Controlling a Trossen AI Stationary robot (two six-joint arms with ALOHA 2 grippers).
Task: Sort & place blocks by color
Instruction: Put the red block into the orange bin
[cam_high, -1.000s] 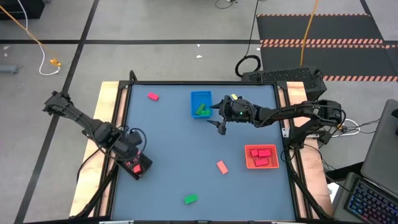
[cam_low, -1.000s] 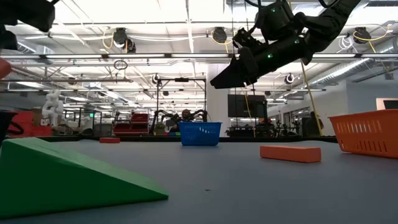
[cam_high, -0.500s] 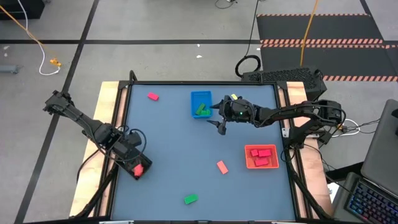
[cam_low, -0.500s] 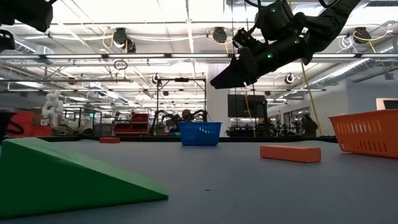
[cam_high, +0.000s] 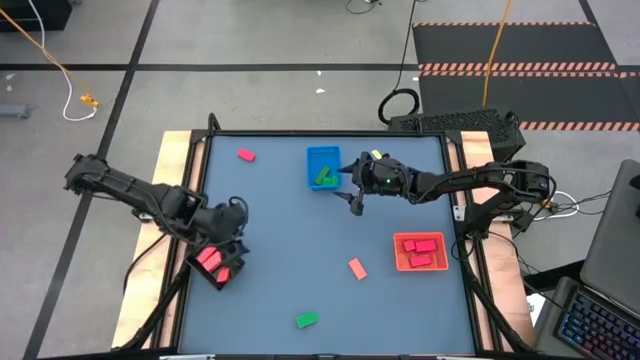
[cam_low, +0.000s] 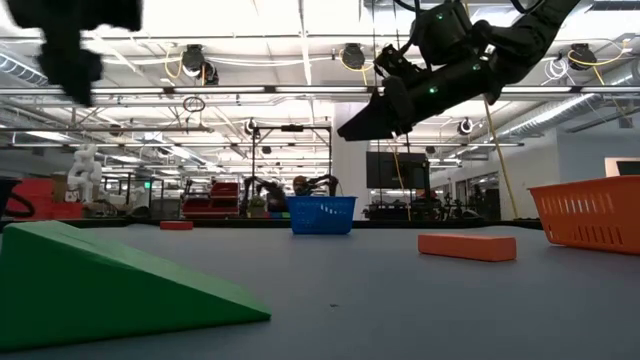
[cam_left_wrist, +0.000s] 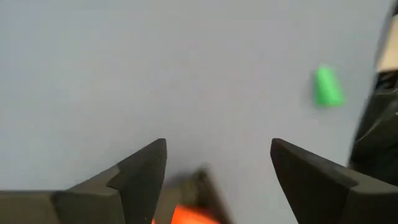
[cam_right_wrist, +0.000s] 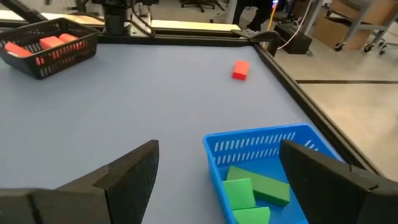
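Left gripper (cam_high: 232, 232) open and empty over black tray (cam_high: 215, 262) holding pink blocks (cam_high: 211, 259); right gripper (cam_high: 352, 196) open beside blue tray (cam_high: 322, 154).

The table top (cam_high: 290, 230) is a plain slate blue-grey, edged with pale wood along its sides. Just beside the dark right gripper (cam_high: 354, 203) sits a bright blue tray (cam_high: 311, 157) with a slotted pattern in its walls, holding vivid green blocks (cam_right_wrist: 252, 190). Farther from that gripper, an orange-red tray (cam_high: 400, 262) carries salmon-red blocks (cam_high: 423, 245). Just beside the black left gripper (cam_high: 236, 235), a black mesh tray (cam_high: 222, 282) contains pink-red blocks (cam_high: 210, 258). Loose on the table lie a salmon block (cam_high: 356, 267), a green block (cam_high: 306, 320) and a pink-magenta block (cam_high: 245, 154). Beyond the table, the grey floor bears a strip of red-and-white hazard stripes (cam_high: 515, 68).
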